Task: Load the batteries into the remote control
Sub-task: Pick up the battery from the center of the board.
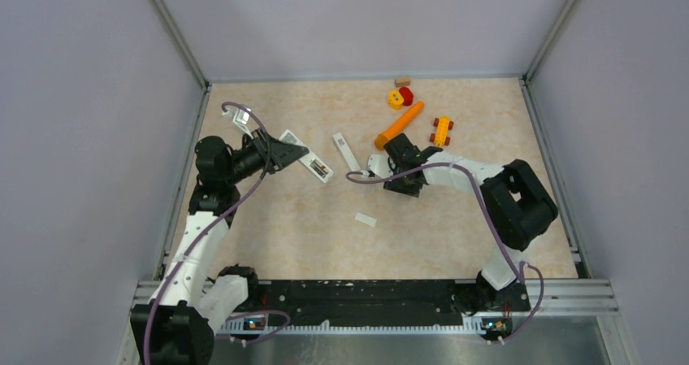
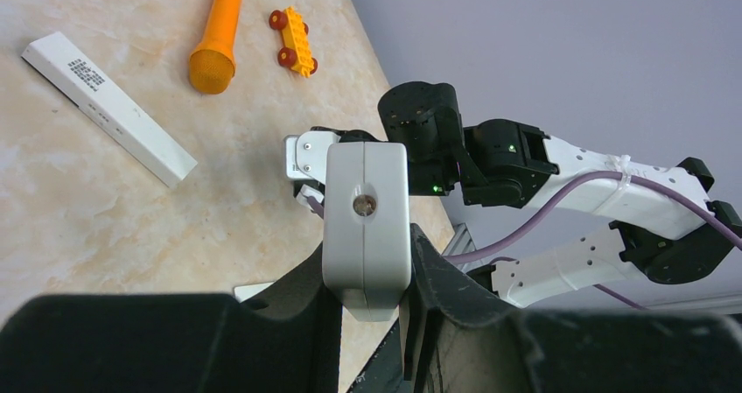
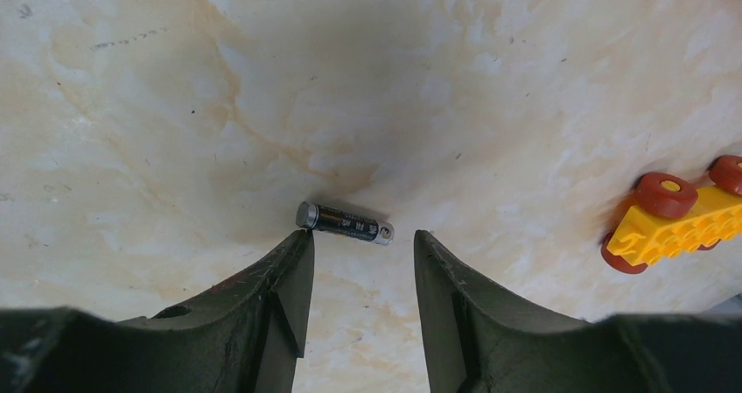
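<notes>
Right hand (image 3: pixel 360 240) part-open, empty; battery (image 3: pixel 344 222) just ahead of fingertips. I judge it light, rigid, slick, roll-prone: pinch mid-barrel. Left hand (image 2: pixel 367 279) clamps remote control (image 2: pixel 366 192).

walls (image 1: pixel 73 97): plain lilac | table (image 1: pixel 276 219): beige marbled top | corner rails (image 1: pixel 175 32): aluminium | light: even, soft

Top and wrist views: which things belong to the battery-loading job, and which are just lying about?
Job: slim white bar-shaped remote with open battery compartment, in the left gripper; small dark cylindrical battery by the open right gripper.
Lying about: orange toy microphone; yellow toy car with red wheels; yellow-and-red toy pieces; tan block; second white bar with printed label; small white flat piece.
</notes>
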Robot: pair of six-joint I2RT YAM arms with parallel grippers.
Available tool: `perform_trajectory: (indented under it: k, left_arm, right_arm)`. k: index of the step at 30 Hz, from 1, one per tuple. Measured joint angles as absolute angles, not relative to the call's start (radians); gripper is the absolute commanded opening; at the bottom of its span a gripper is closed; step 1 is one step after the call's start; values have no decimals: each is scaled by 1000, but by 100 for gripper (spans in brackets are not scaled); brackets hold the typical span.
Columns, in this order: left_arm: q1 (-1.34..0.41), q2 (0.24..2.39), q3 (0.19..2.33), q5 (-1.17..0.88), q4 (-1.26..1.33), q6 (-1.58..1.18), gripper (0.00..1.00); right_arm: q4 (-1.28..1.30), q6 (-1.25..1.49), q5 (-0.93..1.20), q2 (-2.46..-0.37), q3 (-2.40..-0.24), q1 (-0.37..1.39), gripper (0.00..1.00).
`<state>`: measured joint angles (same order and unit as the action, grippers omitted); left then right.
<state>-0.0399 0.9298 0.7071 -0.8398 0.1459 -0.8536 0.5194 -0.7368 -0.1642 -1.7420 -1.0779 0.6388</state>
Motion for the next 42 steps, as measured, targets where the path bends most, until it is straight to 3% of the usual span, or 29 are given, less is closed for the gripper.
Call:
perform_trajectory:
  k: [6, 12, 14, 18, 22, 28, 33, 42]
  left_arm:
    - [-37, 930, 707, -840, 146, -854, 0]
    - [-33, 930, 707, -841, 146, -854, 0]
    - [-33, 930, 707, -843, 146, -854, 0]
    - [-33, 930, 707, -844, 146, -854, 0]
    - [-33, 930, 707, -844, 146, -854, 0]
    - [-31, 930, 707, -845, 146, -854, 0]
    - [-31, 930, 707, -847, 146, -854, 0]
    - [-29, 930, 707, -847, 148, -862, 0]
  right_arm:
    - [484, -738, -165, -1759, -1074, 639, 44]
    - [467, -739, -160, -1774, -1076, 636, 11]
    - [467, -732, -155, -1778, -1078, 630, 12]
    - [478, -702, -139, -1793, -1102, 605, 34]
    - [479, -682, -123, -1795, -1116, 579, 37]
    - [495, -670, -82, -1795, -1122, 558, 23]
    - [533, -662, -59, -1816, -1152, 551, 0]
    - [538, -576, -10, -1821, -1180, 537, 0]
